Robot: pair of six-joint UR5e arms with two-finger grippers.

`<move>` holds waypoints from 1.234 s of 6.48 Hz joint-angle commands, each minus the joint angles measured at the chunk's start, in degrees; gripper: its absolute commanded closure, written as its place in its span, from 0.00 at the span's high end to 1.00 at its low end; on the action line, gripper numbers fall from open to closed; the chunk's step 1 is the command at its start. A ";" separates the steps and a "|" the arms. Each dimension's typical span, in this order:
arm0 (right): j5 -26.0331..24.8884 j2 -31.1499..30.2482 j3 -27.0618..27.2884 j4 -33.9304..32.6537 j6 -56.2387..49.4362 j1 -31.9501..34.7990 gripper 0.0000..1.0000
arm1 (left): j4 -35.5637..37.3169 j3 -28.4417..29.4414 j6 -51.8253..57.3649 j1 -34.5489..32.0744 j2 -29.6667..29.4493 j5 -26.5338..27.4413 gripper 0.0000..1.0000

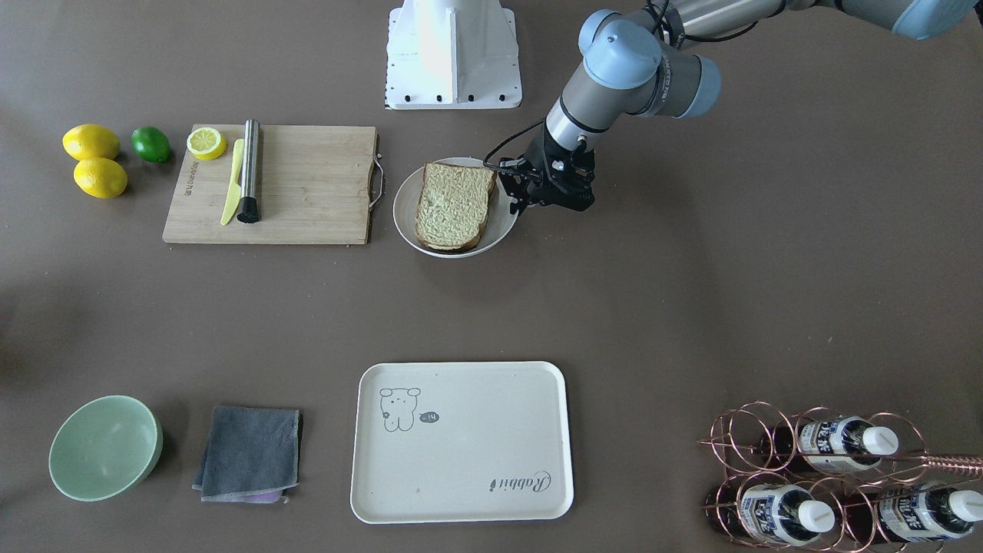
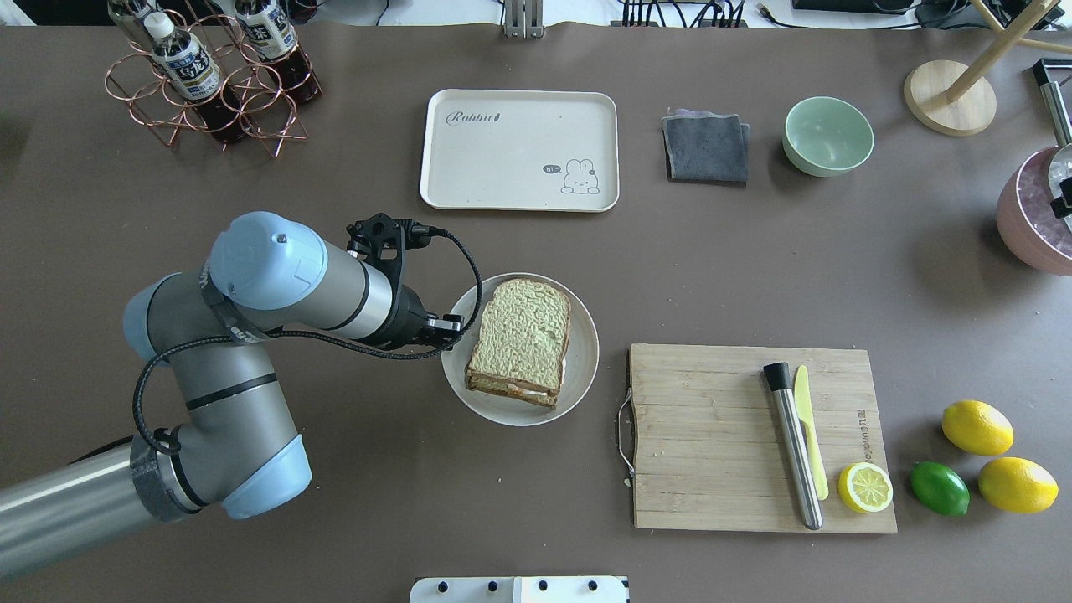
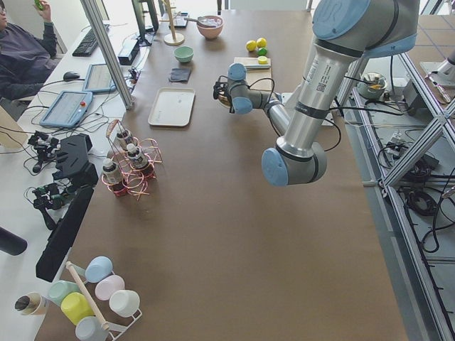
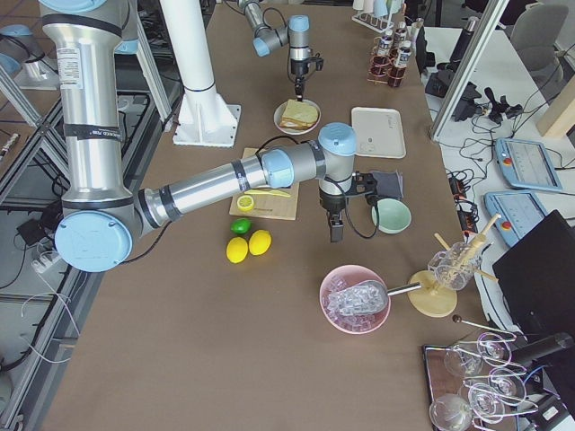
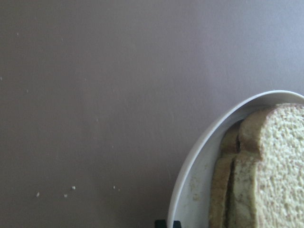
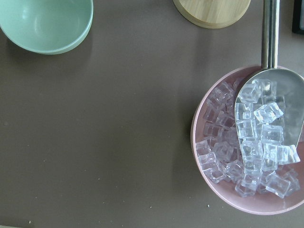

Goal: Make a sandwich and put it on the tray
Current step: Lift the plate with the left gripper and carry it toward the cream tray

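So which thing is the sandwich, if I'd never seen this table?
Find the big bamboo board with the knife on it. Just off its handle end sits a round white dish, and the sandwich lies in it. It is the only bread here: squarish stacked slices, greenish-beige with a dark brown crust.

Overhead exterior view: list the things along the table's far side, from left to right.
Bottles in a copper wire rack → tray → grey cloth → green bowl → round wooden base → pink bowl, cut off by the right edge.
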 commanded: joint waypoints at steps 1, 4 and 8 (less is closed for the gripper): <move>2.97 -2.27 -1.54 0.15 -5.23 4.80 1.00 | -0.11 9.02 0.50 -6.83 -7.91 -6.20 0.00; 2.45 -6.24 -1.89 0.24 -9.31 9.64 1.00 | -0.11 27.71 10.68 -15.28 -19.67 -11.48 0.00; 2.36 -7.65 -1.98 0.24 -11.95 10.53 1.00 | -8.34 53.75 15.97 -18.29 -32.62 -10.55 0.00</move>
